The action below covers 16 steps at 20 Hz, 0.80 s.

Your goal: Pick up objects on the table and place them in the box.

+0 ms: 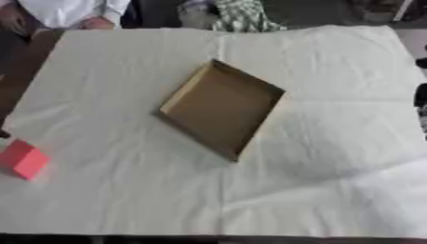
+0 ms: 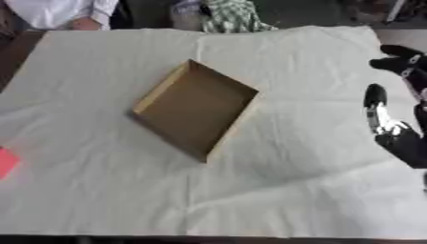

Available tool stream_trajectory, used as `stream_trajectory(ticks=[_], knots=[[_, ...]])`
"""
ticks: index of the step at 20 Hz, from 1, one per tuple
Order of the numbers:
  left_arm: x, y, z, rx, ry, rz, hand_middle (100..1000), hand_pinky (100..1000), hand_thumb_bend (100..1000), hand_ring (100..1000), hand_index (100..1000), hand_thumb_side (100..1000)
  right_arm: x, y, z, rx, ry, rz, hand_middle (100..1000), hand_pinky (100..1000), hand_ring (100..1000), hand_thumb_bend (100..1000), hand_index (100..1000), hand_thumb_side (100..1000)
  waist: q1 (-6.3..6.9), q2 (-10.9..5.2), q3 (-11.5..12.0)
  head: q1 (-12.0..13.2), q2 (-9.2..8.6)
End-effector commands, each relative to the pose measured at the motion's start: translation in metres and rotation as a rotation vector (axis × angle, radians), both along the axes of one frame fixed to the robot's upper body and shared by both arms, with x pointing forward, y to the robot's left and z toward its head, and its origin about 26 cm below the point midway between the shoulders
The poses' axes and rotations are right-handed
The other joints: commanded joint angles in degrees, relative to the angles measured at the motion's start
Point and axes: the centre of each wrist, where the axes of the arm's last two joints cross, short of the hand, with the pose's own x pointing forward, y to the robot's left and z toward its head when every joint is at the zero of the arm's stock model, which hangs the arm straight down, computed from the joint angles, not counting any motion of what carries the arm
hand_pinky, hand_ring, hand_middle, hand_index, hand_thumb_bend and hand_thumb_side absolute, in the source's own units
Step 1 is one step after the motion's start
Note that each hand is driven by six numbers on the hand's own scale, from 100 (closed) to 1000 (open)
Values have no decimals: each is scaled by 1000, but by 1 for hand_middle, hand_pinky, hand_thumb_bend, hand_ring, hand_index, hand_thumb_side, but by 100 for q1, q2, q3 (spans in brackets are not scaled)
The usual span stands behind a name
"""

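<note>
A shallow brown cardboard box lies askew in the middle of the white cloth, with nothing inside it. A red block sits near the table's left edge, cut off at the border in the right eye view. My right hand hangs over the right side of the table, fingers straight and spread, holding nothing, well to the right of the box. My left hand just shows at the left edge of the left eye view, by the red block.
A white wrinkled cloth covers the whole table. A person in a white sleeve stands at the far left edge, and a green patterned thing lies beyond the far edge.
</note>
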Motion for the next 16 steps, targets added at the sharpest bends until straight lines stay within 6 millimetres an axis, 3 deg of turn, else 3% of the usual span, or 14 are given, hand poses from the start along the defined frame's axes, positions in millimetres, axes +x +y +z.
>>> stream_trajectory(ticks=[1,16], knots=[[4,2,13,3,-33,-9,813,721,525,813,911,100,0,1,7,-8,-19,12,858,881,808,100,811,875,6,-48,-11,22,3],[27,-5,5,37,56,-33,801,717,501,813,895,100,2,4,7,8,-19,22,856,880,804,100,809,876,20,3,-101,63,3]])
